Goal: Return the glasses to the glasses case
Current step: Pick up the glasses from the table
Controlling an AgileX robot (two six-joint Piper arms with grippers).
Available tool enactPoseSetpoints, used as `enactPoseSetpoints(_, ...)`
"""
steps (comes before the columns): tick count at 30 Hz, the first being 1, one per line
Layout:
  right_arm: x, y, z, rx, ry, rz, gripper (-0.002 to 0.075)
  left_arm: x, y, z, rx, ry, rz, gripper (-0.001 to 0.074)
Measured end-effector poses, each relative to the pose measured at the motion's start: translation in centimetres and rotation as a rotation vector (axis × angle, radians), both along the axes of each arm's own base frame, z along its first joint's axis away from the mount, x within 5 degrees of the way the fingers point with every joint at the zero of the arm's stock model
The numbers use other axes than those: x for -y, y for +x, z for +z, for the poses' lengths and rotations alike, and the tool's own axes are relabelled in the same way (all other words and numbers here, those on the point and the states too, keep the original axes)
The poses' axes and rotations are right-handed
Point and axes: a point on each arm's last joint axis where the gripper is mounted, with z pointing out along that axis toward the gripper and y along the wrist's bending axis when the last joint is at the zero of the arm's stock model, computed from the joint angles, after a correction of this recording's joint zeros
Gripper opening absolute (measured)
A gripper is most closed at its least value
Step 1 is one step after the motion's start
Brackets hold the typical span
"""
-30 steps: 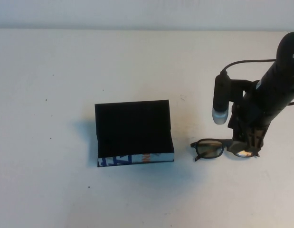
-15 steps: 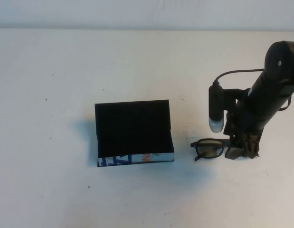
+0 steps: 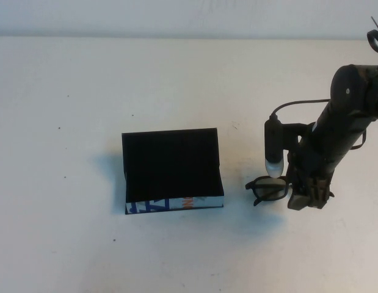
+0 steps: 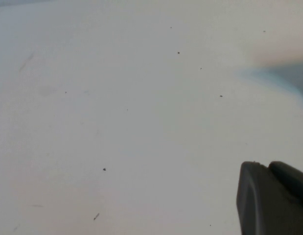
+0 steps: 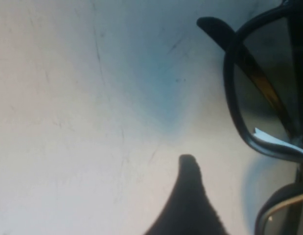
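My right hand (image 3: 308,198) has come down over the right end of the glasses (image 3: 268,189) during the last second, and it now covers the right lens that was already partly hidden a moment ago. Only the left lens and its rim show in the high view. The glasses rest on the counter (image 3: 66,110) just beside the glasses case (image 3: 173,173), on its right, not touching it. They appear to have shifted slightly leftward, if at all. The case stands with its lid raised and the dark lining exposed, unchanged. My right hand has not yet closed on the frame; the right wrist view shows one lens (image 5: 268,83) very near and a single dark fingertip (image 5: 190,196). My left hand (image 4: 273,198) hangs over bare counter, outside the high view; it is fully shut. I judge the pickup is imminent, transfer not begun.
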Motion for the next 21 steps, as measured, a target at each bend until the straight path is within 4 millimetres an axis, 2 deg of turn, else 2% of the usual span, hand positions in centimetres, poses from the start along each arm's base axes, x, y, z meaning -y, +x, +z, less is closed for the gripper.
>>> enactPoseSetpoints(13, 0.0, 0.1, -0.1, 0.006, 0.001, 0.0, 0.0425, 0.0, 0.0, 0.0, 0.0, 0.0, 0.0, -0.0001)
enactPoseSetpoints(21, 0.6, -0.4, 2.7, 0.1, -0.028, 0.049, 0.0425, 0.0, 0.0, 0.0, 0.0, 0.0, 0.0, -0.0001)
